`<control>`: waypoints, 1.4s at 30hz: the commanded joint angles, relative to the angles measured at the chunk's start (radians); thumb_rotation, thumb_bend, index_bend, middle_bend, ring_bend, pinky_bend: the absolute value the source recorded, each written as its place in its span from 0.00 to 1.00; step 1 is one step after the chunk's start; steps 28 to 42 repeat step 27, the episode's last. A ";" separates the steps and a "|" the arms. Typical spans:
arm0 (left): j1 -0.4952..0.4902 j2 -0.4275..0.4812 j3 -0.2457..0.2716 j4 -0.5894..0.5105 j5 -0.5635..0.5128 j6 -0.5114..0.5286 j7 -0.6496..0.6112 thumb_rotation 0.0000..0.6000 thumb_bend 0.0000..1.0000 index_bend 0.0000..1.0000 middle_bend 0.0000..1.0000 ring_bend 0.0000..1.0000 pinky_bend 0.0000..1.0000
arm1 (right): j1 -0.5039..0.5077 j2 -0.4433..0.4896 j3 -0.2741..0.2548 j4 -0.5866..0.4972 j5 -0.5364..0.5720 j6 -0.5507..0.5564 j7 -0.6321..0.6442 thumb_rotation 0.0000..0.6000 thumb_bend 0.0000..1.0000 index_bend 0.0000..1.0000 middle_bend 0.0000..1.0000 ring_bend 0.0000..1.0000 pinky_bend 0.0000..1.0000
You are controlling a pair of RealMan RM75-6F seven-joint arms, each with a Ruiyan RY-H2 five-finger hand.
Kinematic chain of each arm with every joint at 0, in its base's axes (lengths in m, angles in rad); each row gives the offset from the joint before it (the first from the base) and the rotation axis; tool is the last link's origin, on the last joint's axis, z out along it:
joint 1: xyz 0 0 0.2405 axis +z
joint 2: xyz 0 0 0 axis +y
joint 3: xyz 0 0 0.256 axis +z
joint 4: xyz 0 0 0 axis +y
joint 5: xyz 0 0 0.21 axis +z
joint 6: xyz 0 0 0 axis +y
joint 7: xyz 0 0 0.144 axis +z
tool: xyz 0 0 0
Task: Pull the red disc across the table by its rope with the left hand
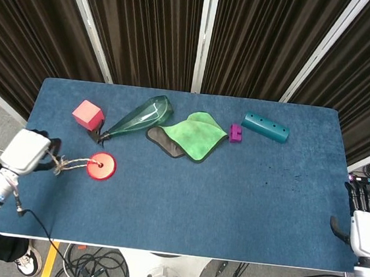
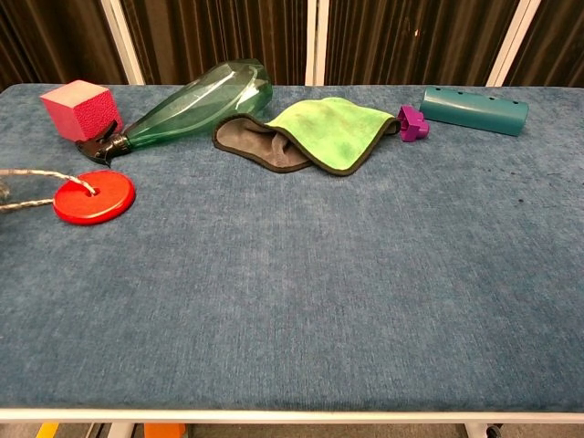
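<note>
Left hand (image 1: pixel 30 151) clenched on slack rope (image 1: pixel 70 162), just left of red disc (image 1: pixel 101 167) near the surface (image 1: pixel 233 183) edge. Risk: over-pulling drags disc off; bottle (image 1: pixel 137 117) beyond could snag. Right hand (image 1: pixel 364 227) far right, state unclear.

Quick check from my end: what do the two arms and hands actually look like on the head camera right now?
Left hand: a boxy white casing with dark fingers at its front, on a white segmented arm with a dark band; a thin black cable trails from the forearm. Right hand: the same white housing at the table's right edge, with black fingers above it and a black thumb at its side. No markings are legible.
</note>
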 commanded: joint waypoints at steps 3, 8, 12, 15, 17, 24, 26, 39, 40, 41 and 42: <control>-0.065 -0.022 0.012 -0.022 0.014 -0.111 0.029 1.00 0.15 0.09 0.00 0.00 0.24 | -0.001 0.002 0.000 0.000 0.006 -0.002 0.001 1.00 0.28 0.00 0.00 0.00 0.00; -0.069 -0.031 -0.005 -0.017 -0.014 -0.112 0.086 1.00 0.15 0.08 0.00 0.00 0.20 | 0.000 0.000 0.000 0.006 0.009 -0.006 0.008 1.00 0.28 0.00 0.00 0.00 0.00; -0.044 0.001 -0.002 -0.047 -0.043 -0.097 0.096 1.00 0.15 0.08 0.00 0.00 0.19 | -0.001 -0.001 -0.001 0.010 0.005 -0.003 0.016 1.00 0.28 0.00 0.00 0.00 0.00; 0.024 0.007 0.011 -0.078 -0.072 -0.013 0.136 1.00 0.15 0.09 0.01 0.00 0.19 | -0.007 -0.001 -0.006 0.005 -0.009 0.014 0.012 1.00 0.28 0.00 0.00 0.00 0.00; 0.080 -0.009 0.025 -0.086 -0.077 0.068 0.178 1.00 0.15 0.09 0.02 0.00 0.19 | -0.012 0.001 -0.010 -0.006 -0.024 0.029 0.009 1.00 0.28 0.00 0.00 0.00 0.00; 0.281 -0.124 0.056 -0.044 -0.111 0.332 0.221 1.00 0.15 0.09 0.04 0.00 0.19 | -0.020 0.008 -0.031 -0.034 -0.063 0.048 -0.019 1.00 0.26 0.00 0.00 0.00 0.00; 0.319 -0.137 0.059 -0.029 -0.114 0.373 0.206 1.00 0.15 0.09 0.04 0.00 0.19 | -0.020 0.011 -0.035 -0.043 -0.067 0.047 -0.026 1.00 0.26 0.00 0.00 0.00 0.00; 0.333 -0.141 0.059 -0.022 -0.112 0.388 0.199 1.00 0.15 0.09 0.04 0.00 0.19 | -0.021 0.010 -0.036 -0.045 -0.068 0.048 -0.029 1.00 0.26 0.00 0.00 0.00 0.00; 0.333 -0.141 0.059 -0.022 -0.112 0.388 0.199 1.00 0.15 0.09 0.04 0.00 0.19 | -0.021 0.010 -0.036 -0.045 -0.068 0.048 -0.029 1.00 0.26 0.00 0.00 0.00 0.00; 0.333 -0.141 0.059 -0.022 -0.112 0.388 0.199 1.00 0.15 0.09 0.04 0.00 0.19 | -0.021 0.010 -0.036 -0.045 -0.068 0.048 -0.029 1.00 0.26 0.00 0.00 0.00 0.00; 0.333 -0.141 0.059 -0.022 -0.112 0.388 0.199 1.00 0.15 0.09 0.04 0.00 0.19 | -0.021 0.010 -0.036 -0.045 -0.068 0.048 -0.029 1.00 0.26 0.00 0.00 0.00 0.00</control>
